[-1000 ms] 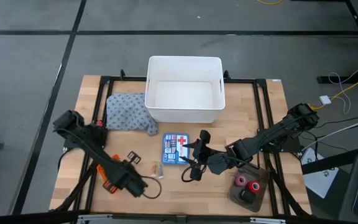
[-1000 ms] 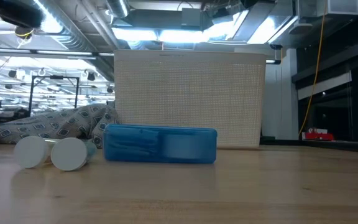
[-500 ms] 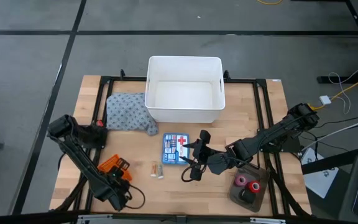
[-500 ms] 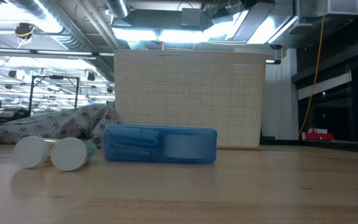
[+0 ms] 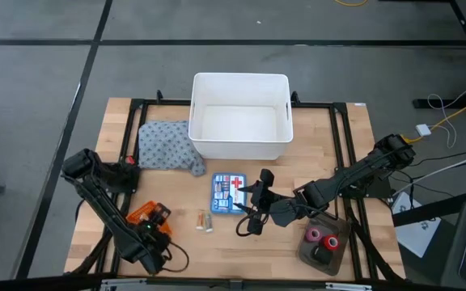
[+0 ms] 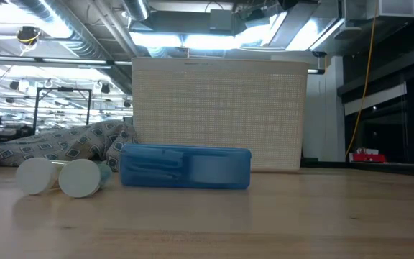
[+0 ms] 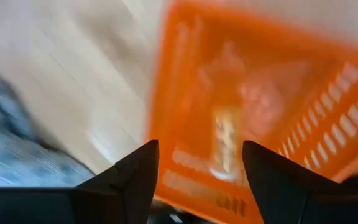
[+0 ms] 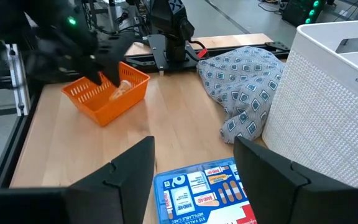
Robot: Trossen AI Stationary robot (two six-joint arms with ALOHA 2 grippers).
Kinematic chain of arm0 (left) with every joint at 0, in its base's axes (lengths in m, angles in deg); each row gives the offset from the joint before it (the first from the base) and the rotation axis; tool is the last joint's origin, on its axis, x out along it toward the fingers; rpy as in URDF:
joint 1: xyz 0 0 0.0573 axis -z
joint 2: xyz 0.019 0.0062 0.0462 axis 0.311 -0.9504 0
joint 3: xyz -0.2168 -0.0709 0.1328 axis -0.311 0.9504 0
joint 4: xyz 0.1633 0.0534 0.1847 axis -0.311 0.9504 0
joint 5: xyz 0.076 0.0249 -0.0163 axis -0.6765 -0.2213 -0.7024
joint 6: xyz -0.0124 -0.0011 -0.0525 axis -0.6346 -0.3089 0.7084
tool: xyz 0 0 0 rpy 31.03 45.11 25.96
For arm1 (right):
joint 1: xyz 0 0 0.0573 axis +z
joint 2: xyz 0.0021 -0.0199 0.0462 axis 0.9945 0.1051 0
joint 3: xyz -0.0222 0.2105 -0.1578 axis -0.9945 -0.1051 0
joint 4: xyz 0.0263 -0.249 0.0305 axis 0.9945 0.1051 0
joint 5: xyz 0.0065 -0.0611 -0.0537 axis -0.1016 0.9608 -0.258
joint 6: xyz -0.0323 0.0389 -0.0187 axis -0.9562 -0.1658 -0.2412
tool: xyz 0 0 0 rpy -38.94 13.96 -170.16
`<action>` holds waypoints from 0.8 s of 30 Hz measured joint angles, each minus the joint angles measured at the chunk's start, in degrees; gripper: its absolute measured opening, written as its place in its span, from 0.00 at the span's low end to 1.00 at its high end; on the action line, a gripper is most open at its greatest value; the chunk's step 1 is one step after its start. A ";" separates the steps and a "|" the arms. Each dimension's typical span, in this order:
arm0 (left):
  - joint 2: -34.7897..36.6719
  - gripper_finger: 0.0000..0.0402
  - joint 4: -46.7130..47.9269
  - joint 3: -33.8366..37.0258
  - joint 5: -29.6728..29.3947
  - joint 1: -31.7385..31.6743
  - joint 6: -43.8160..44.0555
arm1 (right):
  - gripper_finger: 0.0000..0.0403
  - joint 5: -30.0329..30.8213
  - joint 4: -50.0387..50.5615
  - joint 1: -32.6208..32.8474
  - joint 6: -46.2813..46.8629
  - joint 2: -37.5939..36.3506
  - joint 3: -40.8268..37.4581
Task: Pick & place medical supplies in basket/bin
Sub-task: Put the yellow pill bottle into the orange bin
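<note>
Wooden table (image 5: pixel 346 145): open left end effector (image 7: pixel 194 180) above orange basket (image 7: pixel 253 118).

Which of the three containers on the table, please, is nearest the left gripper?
The small orange basket: it sits right beside the left gripper, whereas the white bin and the dark tray of tape rolls lie farther off.

Industrial robotics lab or test hall. Indicators: exposed ceiling ducts (image 6: pixel 85 36) and strip lights (image 6: pixel 185 32) in the low view; grey floor (image 5: pixel 39 73) marked with dark lines; wooden table (image 5: pixel 354 137) on a black frame; loose cables (image 5: pixel 443 113) running to equipment on the right side
</note>
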 joint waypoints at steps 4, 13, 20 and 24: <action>0.02 0.56 -1.53 -3.54 -8.37 -0.45 -7.56 | 0.54 0.00 0.00 0.00 0.00 0.00 0.00; -1.19 0.49 -10.93 -3.87 -14.86 -6.69 -26.19 | 0.54 0.16 0.00 -0.01 -0.42 0.00 0.00; -3.47 0.46 -21.74 -3.87 -11.91 -12.12 -39.09 | 0.54 0.16 0.00 -0.04 -0.66 0.00 0.00; -6.18 0.44 -22.28 -3.87 -11.33 -13.87 -44.02 | 0.54 0.15 0.00 -0.07 -1.17 0.00 0.00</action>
